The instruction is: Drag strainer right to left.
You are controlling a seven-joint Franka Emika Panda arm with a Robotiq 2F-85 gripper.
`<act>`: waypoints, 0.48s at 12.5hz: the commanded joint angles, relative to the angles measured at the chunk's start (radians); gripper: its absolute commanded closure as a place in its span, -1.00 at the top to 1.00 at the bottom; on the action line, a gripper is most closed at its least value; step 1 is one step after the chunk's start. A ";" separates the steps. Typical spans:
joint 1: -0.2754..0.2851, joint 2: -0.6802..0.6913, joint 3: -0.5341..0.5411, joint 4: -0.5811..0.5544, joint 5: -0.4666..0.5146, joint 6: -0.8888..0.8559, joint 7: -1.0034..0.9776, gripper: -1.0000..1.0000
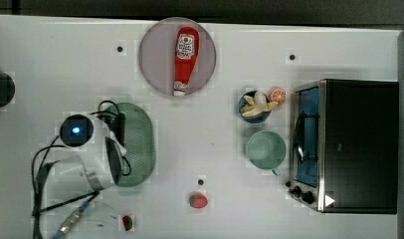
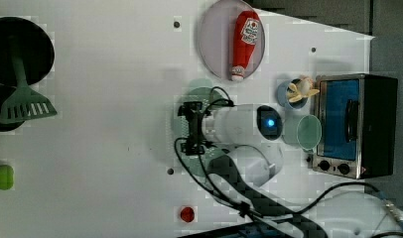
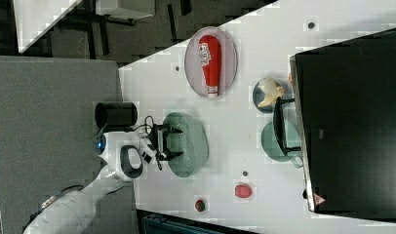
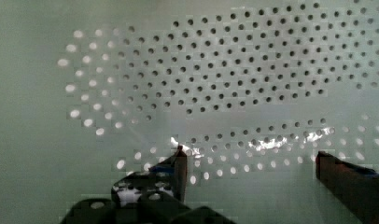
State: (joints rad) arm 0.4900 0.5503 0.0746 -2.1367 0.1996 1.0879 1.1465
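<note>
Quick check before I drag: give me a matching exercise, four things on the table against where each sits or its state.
1. red ketchup bottle
2. peeled banana
3. gripper
4. pale mint-green round cup with a handle

A. open, over the pale mint-green oval perforated strainer
B. in the small blue cup
C. beside the toaster oven's door
D. lying on the round grey plate

Pairs: 1-D, 2-B, 3-A, 4-C

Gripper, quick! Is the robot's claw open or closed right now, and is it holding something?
Gripper: open wide, fingers spread over the strainer, holding nothing.
</note>
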 commanded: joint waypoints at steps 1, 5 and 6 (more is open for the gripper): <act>0.040 0.032 -0.004 0.067 0.027 -0.030 0.045 1.00; 0.086 0.071 -0.004 0.130 0.070 -0.033 0.049 1.00; 0.096 0.080 -0.004 0.144 0.073 -0.033 0.061 1.00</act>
State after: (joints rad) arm 0.5889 0.6362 0.0615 -2.0000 0.2595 1.0684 1.1650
